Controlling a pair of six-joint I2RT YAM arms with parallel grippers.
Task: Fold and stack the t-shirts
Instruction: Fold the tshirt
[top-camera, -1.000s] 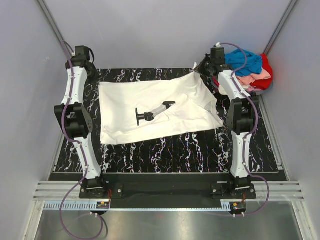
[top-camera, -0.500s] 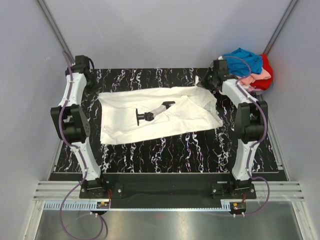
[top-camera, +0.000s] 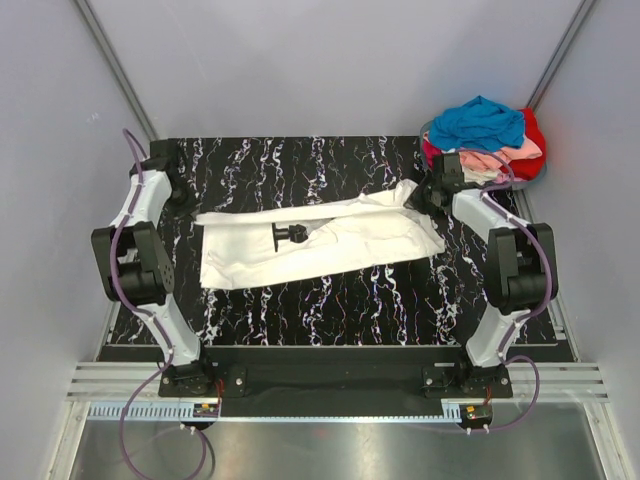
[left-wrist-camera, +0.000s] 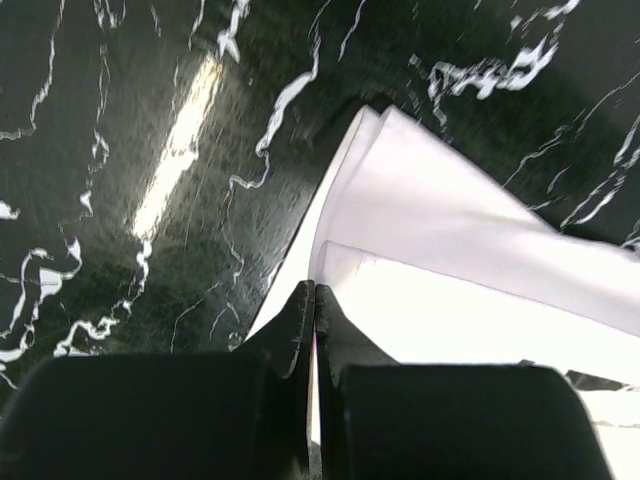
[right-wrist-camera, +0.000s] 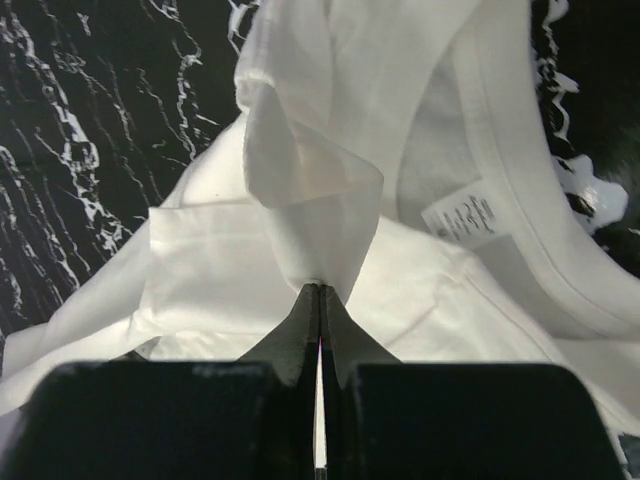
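Left tool (left-wrist-camera: 312, 292) and right tool (right-wrist-camera: 320, 290) each clench a far corner of the cream-white t-shirt (top-camera: 320, 245), presumably to keep the fold edge straight.

My top camera looks steeply down from behind my bases (top-camera: 188, 378), at that frame's bottom edge. Each wrist camera peers close past my fingers (left-wrist-camera: 290, 325); all three share the cream-white t-shirt (top-camera: 250, 255) and table (top-camera: 400, 300).

Black marbled table (top-camera: 330, 300) carries the cream-white t-shirt (top-camera: 300, 255) mid-surface; coloured tees (top-camera: 490, 135) heaped at far-right corner
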